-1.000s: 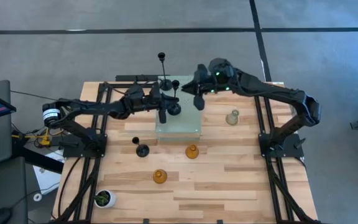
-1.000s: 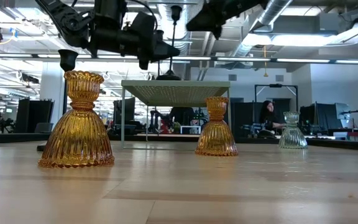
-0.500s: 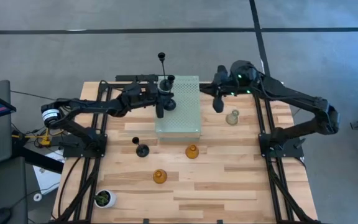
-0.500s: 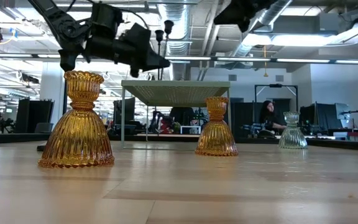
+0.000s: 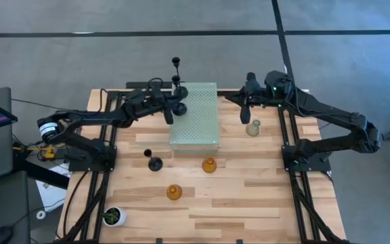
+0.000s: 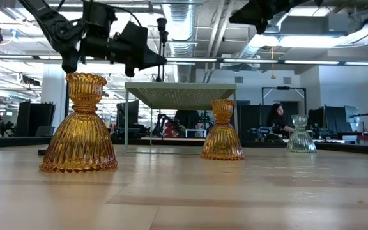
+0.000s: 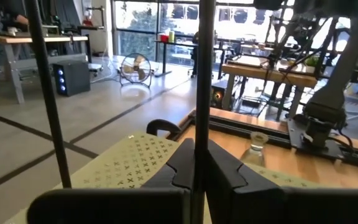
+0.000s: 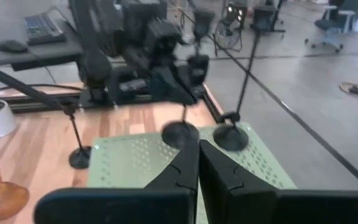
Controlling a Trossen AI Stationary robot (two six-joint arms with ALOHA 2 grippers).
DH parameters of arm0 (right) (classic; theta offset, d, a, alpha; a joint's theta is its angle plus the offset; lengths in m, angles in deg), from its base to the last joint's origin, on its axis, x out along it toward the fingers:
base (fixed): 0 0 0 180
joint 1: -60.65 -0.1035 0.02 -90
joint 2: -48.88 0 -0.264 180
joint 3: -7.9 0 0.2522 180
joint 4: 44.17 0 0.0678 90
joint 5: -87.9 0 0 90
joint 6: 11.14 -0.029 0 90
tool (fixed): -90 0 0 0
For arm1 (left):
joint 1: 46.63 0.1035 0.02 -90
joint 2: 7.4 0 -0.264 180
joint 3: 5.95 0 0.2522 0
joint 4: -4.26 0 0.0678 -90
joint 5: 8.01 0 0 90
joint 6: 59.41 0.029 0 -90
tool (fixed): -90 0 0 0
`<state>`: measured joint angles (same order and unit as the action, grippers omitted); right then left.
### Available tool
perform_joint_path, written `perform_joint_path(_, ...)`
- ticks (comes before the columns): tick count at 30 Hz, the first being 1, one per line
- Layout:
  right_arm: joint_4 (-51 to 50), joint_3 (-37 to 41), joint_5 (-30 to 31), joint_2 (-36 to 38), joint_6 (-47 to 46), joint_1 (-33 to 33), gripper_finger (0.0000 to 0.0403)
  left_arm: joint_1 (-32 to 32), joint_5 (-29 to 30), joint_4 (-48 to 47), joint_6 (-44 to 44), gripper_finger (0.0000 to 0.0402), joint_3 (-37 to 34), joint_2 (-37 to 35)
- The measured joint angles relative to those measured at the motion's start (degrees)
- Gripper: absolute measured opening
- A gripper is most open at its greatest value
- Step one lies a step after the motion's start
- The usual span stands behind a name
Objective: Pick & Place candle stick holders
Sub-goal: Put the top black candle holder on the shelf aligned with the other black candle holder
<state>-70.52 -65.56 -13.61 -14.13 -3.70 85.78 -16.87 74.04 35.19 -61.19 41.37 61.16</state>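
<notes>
Black thin-stemmed holder clamped by its stem in the left gripper, lifted over the near-left edge of the pale green perforated block; in the left wrist view the fingers are pressed tight on the stem. Second black holder stands on the block, at its far-left corner. Third black holder sits on the surface left of the block's front corner. Two amber holders: one just in front of the block, one nearer the front edge; in the low view the near amber one looms large at left, the other under the block's edge. Pale grey-green holder stands right of the block. Right gripper hovers just beside that pale holder, above it, fingers closed together and empty. White pot with green plant at the front-left corner. Person seated in the background room.
</notes>
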Motion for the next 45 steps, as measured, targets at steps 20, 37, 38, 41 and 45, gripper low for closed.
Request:
perform_joint_path(20,-0.17,0.00,-0.17,-0.04,0.00,0.02,0.0000,-0.17,-0.02,3.83,-0.01,0.0013,0.00,3.50)
perform_joint_path(37,-0.10,0.00,-0.17,-0.06,0.00,0.02,0.0000,-0.17,-0.03,4.23,-0.02,0.0013,0.00,3.50)
perform_joint_path(38,-0.10,0.00,-0.17,-0.07,0.00,0.02,0.0000,-0.17,-0.02,4.23,-0.02,0.0013,0.00,3.50)
perform_joint_path(41,-0.10,0.00,-0.17,-0.07,0.00,0.02,0.0000,-0.17,-0.04,4.27,-0.02,0.0013,0.02,3.78)
perform_joint_path(45,-0.10,0.00,-0.17,-0.07,0.00,0.02,0.0000,-0.20,-0.06,4.57,-0.24,0.0013,0.02,5.64)
